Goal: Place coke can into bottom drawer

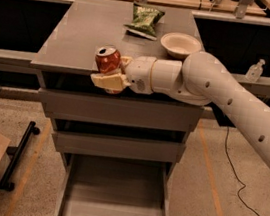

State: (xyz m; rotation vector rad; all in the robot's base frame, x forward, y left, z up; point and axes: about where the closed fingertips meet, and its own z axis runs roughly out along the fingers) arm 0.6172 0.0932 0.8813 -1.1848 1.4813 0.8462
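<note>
I have only one camera view. It looks from above and in front of the grey cabinet (119, 113), facing down toward it, quite near. The counter (80, 36) fills the upper half, and the open bottom drawer (114, 195) reaches the lower edge. The arm (236, 105) enters from the right. The end effector (111, 72) sits mid-frame at the counter's front edge, closed around the coke can (107, 58).

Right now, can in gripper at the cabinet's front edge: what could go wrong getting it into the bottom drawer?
The gripper holds the coke can at the cabinet front edge; a slip could drop it short of the target. Descending to the open bottom drawer passes two upper drawer fronts; the arm may clip them. The arm lies beside the bowl; a swing could knock it.
</note>
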